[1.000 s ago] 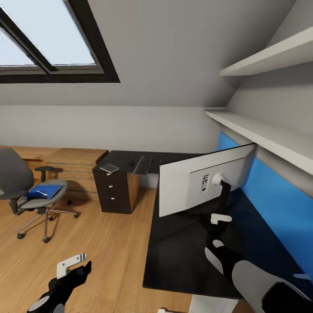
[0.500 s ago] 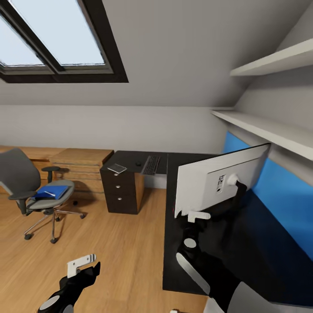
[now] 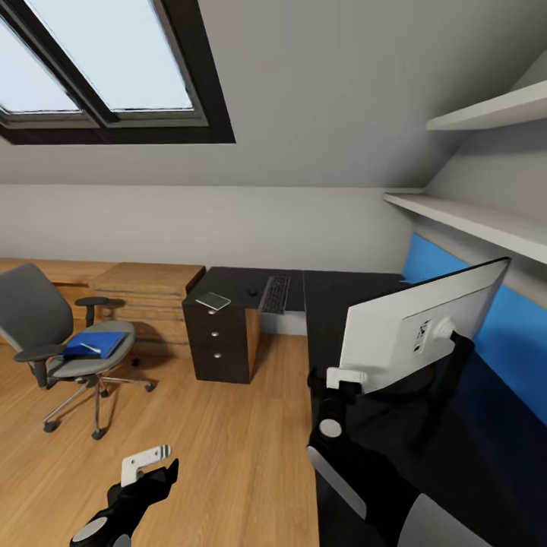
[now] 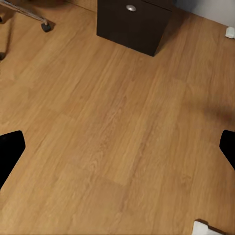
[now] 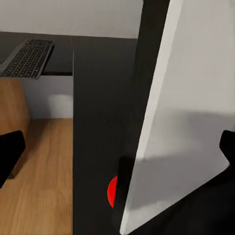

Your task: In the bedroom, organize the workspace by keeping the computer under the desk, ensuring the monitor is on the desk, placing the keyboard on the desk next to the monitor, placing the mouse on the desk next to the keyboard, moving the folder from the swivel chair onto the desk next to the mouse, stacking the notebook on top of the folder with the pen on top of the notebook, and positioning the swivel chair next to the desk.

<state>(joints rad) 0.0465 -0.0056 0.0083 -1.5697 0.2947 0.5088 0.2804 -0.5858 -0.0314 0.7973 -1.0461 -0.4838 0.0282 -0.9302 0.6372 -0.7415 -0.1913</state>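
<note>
Camera swung leftward, monitor [image 3: 414, 334] unmoved on counter [image 3: 365, 304], back toward robot; right pincer [image 3: 343, 377], spread, at its near-left corner; left pincer [image 3: 144, 463] spread over floor.

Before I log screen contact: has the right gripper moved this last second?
Yes. The right gripper shifted left over the desk, toward its floor-side edge, reaching the monitor's lower corner.
</note>
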